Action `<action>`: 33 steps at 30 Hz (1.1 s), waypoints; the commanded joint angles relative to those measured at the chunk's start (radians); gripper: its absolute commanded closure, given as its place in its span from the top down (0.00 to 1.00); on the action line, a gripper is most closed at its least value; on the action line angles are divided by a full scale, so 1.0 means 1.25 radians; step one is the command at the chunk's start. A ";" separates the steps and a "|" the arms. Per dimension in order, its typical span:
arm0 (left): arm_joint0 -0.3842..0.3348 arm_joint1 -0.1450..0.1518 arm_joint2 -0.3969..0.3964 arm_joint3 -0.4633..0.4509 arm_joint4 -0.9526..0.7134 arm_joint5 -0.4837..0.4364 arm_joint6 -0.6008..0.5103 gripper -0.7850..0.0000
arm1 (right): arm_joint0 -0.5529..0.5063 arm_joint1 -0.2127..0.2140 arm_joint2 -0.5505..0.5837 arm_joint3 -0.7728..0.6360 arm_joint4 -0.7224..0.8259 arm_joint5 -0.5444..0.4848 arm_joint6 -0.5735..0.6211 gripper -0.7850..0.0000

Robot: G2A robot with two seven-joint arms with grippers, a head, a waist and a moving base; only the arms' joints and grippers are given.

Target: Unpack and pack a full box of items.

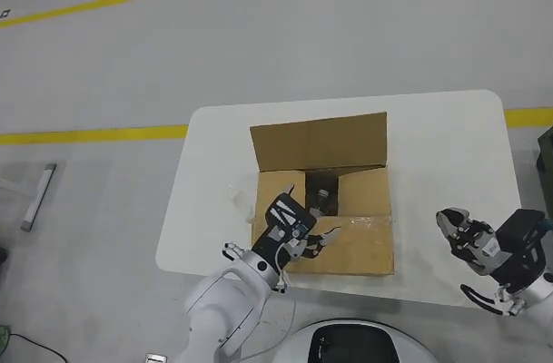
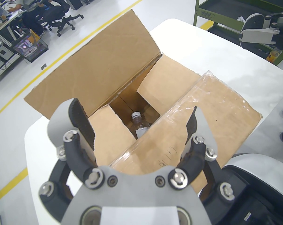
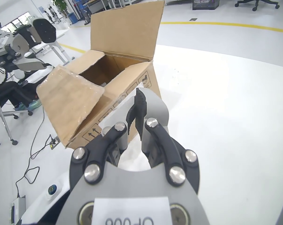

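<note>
A cardboard box point(image 1: 323, 213) stands in the middle of the white table point(image 1: 439, 136). Its far flap is upright, and a taped near flap point(image 2: 202, 113) leans half over the opening. Deep inside stands a clear bottle point(image 2: 138, 122) with a white cap, which the top view shows as the bottle point(image 1: 322, 195). My left gripper point(image 2: 134, 105) hangs open above the box's near left part, over the flaps; it is the left gripper point(image 1: 311, 225) from above. My right gripper point(image 3: 139, 104) is shut on nothing, to the right of the box near the table's front edge, and appears as the right gripper point(image 1: 450, 222) from above.
A green cart point(image 2: 225, 8) stands off the table's right side, behind the right arm. A small clear scrap point(image 1: 231, 191) lies on the table left of the box. Bare table surface stretches between the box and the right gripper.
</note>
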 commanded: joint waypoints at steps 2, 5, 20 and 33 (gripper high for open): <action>-0.003 0.001 0.001 0.001 0.002 0.013 0.008 1.00 | 0.009 0.002 -0.018 -0.017 0.012 -0.005 0.021 1.00; -0.002 0.002 -0.002 0.002 0.004 0.035 0.020 1.00 | 0.025 0.005 -0.031 -0.035 -0.022 0.003 0.052 1.00; 0.036 0.004 -0.109 -0.013 0.007 0.267 0.123 1.00 | 0.036 0.007 -0.046 0.003 0.184 0.025 0.072 1.00; 0.043 0.006 -0.144 -0.022 0.015 0.295 0.128 1.00 | 0.199 0.041 -0.067 0.068 0.536 0.071 0.416 0.67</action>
